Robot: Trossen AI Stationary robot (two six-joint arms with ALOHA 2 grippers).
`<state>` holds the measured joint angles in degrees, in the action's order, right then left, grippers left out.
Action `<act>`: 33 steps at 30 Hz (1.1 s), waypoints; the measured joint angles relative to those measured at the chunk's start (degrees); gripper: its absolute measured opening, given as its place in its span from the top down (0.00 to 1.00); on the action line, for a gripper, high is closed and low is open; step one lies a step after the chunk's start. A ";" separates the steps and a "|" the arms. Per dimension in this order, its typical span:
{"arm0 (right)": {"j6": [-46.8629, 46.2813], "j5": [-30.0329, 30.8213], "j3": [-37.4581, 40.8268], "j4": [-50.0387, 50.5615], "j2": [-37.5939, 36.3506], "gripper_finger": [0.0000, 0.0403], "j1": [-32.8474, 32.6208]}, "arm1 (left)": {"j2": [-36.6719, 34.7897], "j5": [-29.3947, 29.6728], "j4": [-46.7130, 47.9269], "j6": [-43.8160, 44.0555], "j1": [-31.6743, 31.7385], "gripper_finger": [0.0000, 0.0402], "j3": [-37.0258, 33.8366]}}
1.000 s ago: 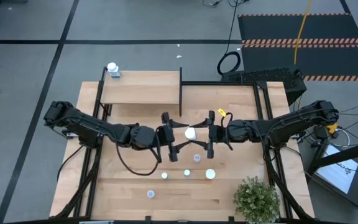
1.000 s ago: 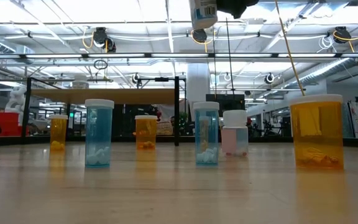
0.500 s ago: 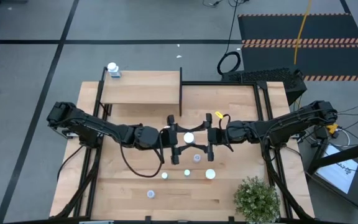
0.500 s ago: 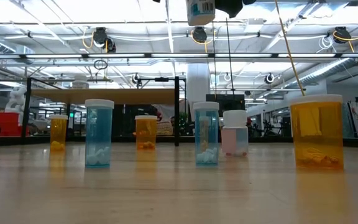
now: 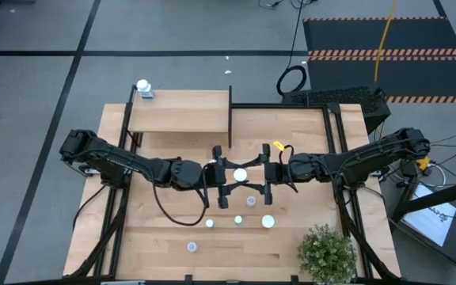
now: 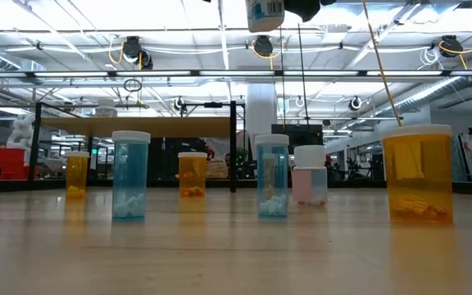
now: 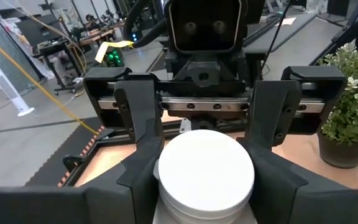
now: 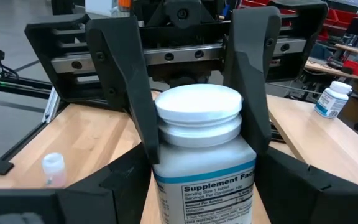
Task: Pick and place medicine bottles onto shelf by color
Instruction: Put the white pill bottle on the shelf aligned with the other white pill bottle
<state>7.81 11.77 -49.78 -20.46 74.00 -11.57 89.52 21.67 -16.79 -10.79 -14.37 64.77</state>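
A white bottle with a white cap [image 5: 241,173] hangs upright high over the table's middle, between my two grippers. It shows at the top edge of the low view [image 6: 265,12]. My left gripper [image 5: 233,172] reaches it from the table's left and my right gripper [image 5: 250,176] from the right. Both are shut on it. The shelf [image 5: 179,111] stands at the far left, with a white bottle [image 5: 143,87] by its far left corner. Several amber, bluish and white bottles [image 5: 237,220] stand on the table nearer the front. My left gripper pinches the bottle's upper part, at the shoulder below the cap [image 8: 157,146], between its two fingers [image 8: 129,93]. They come level from the table's left. The bottle stands upright, lifted clear of the table. My right gripper pinches the bottle's labelled body [image 8: 166,186] between its two fingers [image 7: 143,124], one on each side. They come level from the table's right, facing the left gripper. The bottle is upright and clear of the table.
A green potted plant [image 5: 325,253] stands at the near right corner. A black upright panel [image 5: 229,111] closes the shelf's right end. In the low view the standing bottles include a bluish one [image 6: 131,174], a white one [image 6: 310,174] and a large amber one [image 6: 416,174].
My left gripper has closed on the bottle that my right gripper holds. The bottle has gone up a little. For the last half second both arms have kept still.
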 joint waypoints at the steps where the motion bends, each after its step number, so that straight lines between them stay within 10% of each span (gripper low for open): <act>1: 0.00 0.00 0.00 0.04 0.00 0.39 0.00 | 0.00 0.00 0.06 -0.02 0.00 0.51 0.00; 20: 2.95 9.93 -0.07 -0.35 -0.02 0.22 -1.88 | -0.93 5.83 1.96 0.77 -0.22 0.54 -0.09; 33: 2.05 20.23 -0.09 -4.36 1.62 0.16 -3.88 | -5.01 25.20 4.26 7.50 0.04 0.54 -0.09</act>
<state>9.86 32.00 -49.87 -24.81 75.62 -15.45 84.51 46.87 -12.53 -3.29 -14.33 64.69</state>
